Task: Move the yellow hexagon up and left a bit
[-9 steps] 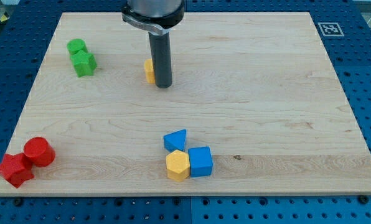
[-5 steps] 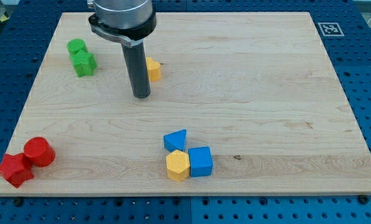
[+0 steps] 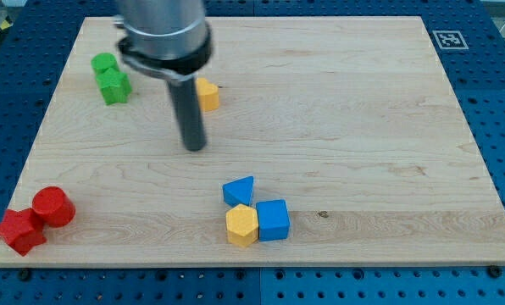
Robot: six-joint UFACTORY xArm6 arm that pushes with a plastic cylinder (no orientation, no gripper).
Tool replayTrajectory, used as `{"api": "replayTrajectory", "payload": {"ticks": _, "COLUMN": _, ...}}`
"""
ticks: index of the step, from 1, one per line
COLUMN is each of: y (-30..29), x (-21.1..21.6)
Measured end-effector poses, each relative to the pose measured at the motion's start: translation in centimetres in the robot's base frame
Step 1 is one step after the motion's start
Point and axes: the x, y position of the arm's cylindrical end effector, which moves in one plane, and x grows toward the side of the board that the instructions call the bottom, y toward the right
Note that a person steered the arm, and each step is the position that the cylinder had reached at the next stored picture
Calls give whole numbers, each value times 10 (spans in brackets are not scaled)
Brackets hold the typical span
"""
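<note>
With no claw to report, my tip (image 3: 194,147) sits at eleven o'clock from the yellow plastic hexagon block (image 3: 242,225), risking knocking the touching blue triangular block (image 3: 240,191) and blue cube (image 3: 273,219) when circling round.

Our arm comes down from the view's top as a wide grey cylinder with a dark collar, and below the collar hangs the straight dark rod. The rod stands nearly upright and looks slightly blurred. Our tip (image 3: 193,147) rests on the wooden board (image 3: 363,127), in the board's left half and about midway between its top and bottom edges. Nothing touches the tip; bare wood lies all around it.
</note>
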Motion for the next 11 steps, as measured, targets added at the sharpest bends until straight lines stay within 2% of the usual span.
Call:
{"api": "replayTrajectory", "payload": {"ticks": 1, "y": 76, "x": 0}}
{"api": "replayTrajectory", "payload": {"ticks": 2, "y": 132, "x": 34}}
{"api": "replayTrajectory", "payload": {"ticks": 3, "y": 153, "x": 120}}
{"api": "replayTrajectory", "payload": {"ticks": 4, "y": 171, "x": 149}}
{"api": "replayTrajectory", "payload": {"ticks": 11, "y": 99, "x": 150}}
